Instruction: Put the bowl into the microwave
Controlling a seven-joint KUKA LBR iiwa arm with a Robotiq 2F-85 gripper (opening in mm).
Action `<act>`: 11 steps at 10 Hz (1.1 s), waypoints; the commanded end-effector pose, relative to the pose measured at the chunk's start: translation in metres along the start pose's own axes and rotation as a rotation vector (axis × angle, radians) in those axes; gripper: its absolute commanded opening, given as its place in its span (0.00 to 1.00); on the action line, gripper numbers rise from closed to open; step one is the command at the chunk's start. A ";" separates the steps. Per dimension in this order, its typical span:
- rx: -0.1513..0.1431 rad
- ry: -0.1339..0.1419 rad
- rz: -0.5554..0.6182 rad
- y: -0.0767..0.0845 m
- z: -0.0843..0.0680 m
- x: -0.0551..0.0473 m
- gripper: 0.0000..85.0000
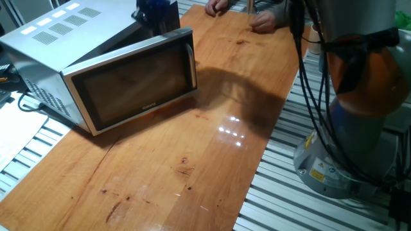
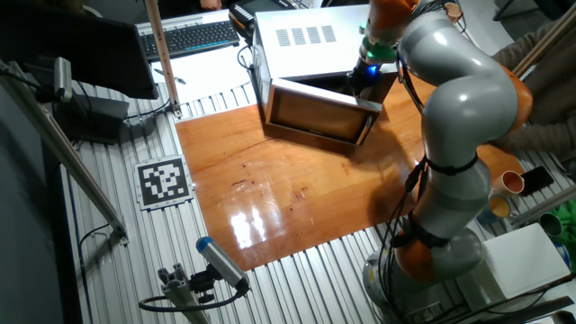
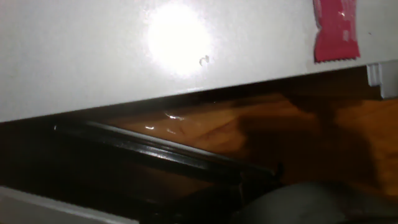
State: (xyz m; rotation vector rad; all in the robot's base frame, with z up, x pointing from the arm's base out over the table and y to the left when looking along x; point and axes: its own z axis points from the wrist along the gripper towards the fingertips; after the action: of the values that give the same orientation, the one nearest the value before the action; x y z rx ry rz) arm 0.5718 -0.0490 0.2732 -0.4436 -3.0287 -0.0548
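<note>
**One arm at the microwave's far side, bowl barely in sight**

One microwave [image 1: 109, 70] stands on the wooden desk [image 1: 192, 167], its dark glass door turned partly toward one fixed view, with the silver handle upright at the door's right edge. Vent slots show on its pale top. In the other fixed view the door looks swung a little way out from the body, though how far is hard to judge.

The arm [image 2: 454, 117] bends over from the desk's edge and reaches down to the microwave's side. The gripper [image 2: 364, 76] sits up by the door's top edge there, with a small blue light glowing on it. In one fixed view only a dark block of it shows behind the microwave's top.

The hand view is close and dim: the white microwave top fills the upper part, lit by a bright glare spot, and a pink-red sticker [image 3: 336, 30] is stuck near its right end. Below runs a dark bar, then a strip of desk. At the bottom right a blurred grey rounded shape [image 3: 311, 202] shows, possibly the bowl, too unclear to name for certain. Neither fixed view shows the bowl.

The jaws are not visible in any view, so I cannot tell how wide they stand or whether they hold anything.

A tan cup [image 2: 512, 183] stands off the desk beside the arm, and a keyboard [image 2: 191, 38] lies beyond the microwave.
</note>
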 end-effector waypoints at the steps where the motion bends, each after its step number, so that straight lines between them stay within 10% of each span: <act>1: 0.000 0.001 0.023 0.003 -0.016 0.007 0.00; 11: 0.003 0.010 0.107 0.034 -0.018 0.059 0.00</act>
State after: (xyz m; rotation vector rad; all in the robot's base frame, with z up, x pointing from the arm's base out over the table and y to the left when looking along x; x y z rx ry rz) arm 0.5263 0.0018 0.2953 -0.6093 -2.9928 -0.0452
